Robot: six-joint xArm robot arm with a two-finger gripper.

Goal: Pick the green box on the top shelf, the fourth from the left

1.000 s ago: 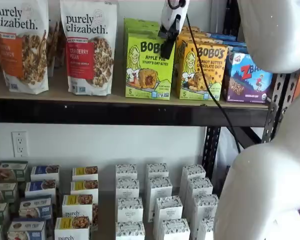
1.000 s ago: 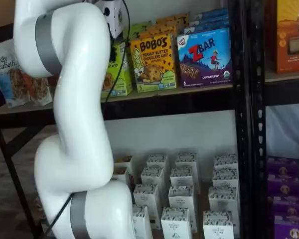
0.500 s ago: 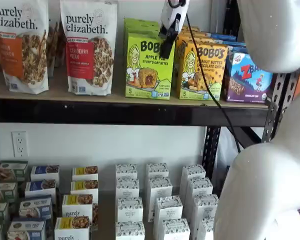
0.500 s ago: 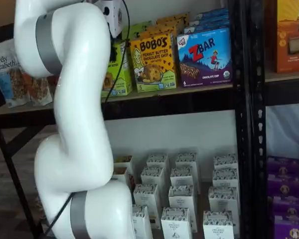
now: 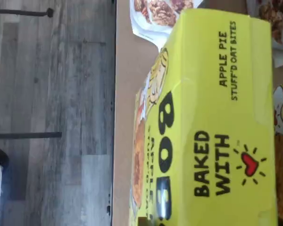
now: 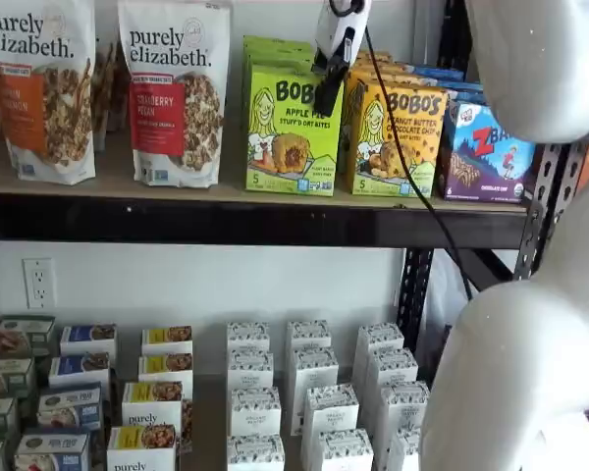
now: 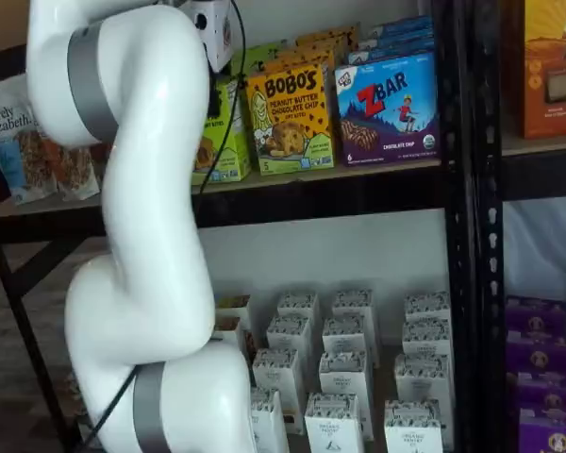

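I saw glossy lime-green card on the green box, sheen along its edge. The top shelf looked like matt tan board with a black metal beam. The granola pouches looked like smooth printed plastic.

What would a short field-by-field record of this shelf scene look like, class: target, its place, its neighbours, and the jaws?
target: the green box, upright, label facing out
place: the top shelf
neighbours: cranberry pouch one side, orange Bobo's box the other
gripper: in front of the green box's upper corner; whether the jaws are open cannot be told
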